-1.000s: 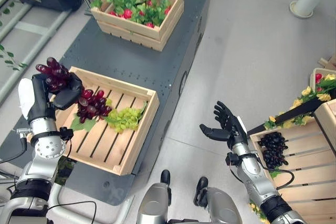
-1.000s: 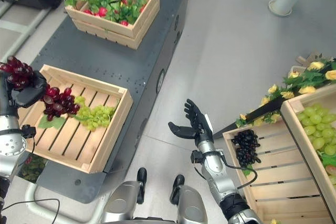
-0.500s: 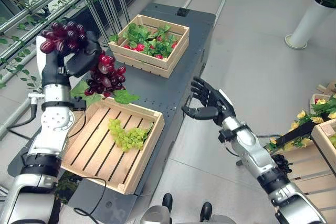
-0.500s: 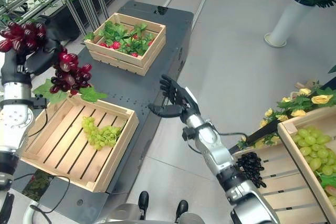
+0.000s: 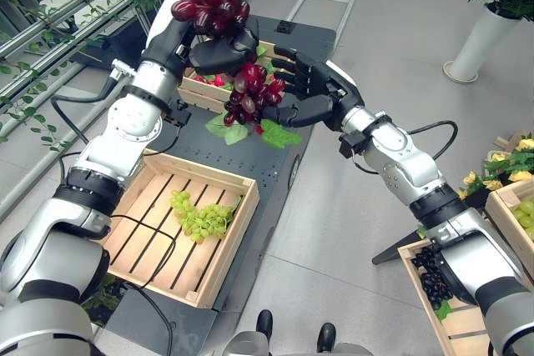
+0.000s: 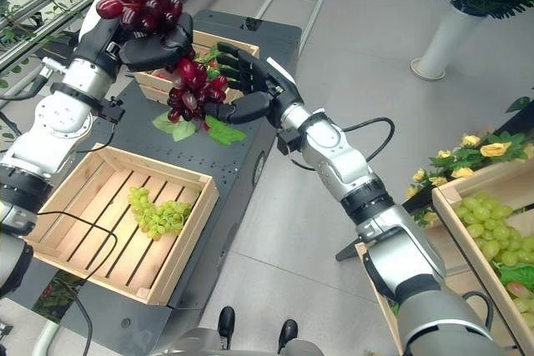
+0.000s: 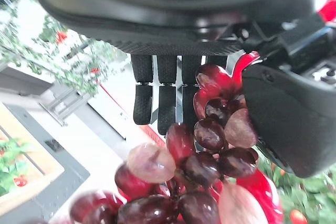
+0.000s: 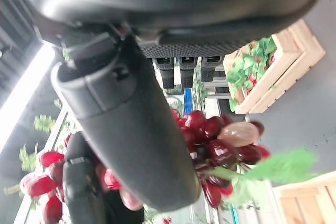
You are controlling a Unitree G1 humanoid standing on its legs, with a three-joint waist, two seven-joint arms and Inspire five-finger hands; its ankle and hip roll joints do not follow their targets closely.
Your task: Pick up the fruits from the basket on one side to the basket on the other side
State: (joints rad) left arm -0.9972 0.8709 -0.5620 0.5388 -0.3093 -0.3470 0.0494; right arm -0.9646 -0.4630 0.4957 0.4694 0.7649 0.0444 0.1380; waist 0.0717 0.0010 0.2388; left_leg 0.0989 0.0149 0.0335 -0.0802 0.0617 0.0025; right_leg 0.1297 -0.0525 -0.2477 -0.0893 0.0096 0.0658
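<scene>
Two hands now meet in the upper middle of the frame, where half a second ago they were well apart: the left hand (image 5: pixel 204 39) has carried the red grape bunch (image 5: pixel 250 93) from the upper left toward the centre, and the right hand (image 5: pixel 304 93) has come up and across to it. The left hand is clenched on the top of the bunch, with one cluster standing above its fingers and the rest hanging below with green leaves (image 5: pixel 279 133). The right hand is open, its fingers spread just beside the hanging cluster; whether they touch it I cannot tell from the head views. The bunch hangs over the dark worktop (image 5: pixel 271 177), in front of the far crate with radishes (image 6: pixel 200 47). The near crate (image 5: pixel 163 231) in the lower left of the frame holds only the green grape bunch (image 5: pixel 200 216), as before. The left wrist view shows the grapes pressed between thumb and fingers (image 7: pixel 157 95). The right wrist view shows the straight fingers (image 8: pixel 181 69) of the right hand beyond the red cluster. At the right edge, the right eye view shows a crate with green grapes (image 6: pixel 492 235), while the left eye view shows black grapes (image 5: pixel 432 277) in another crate.
</scene>
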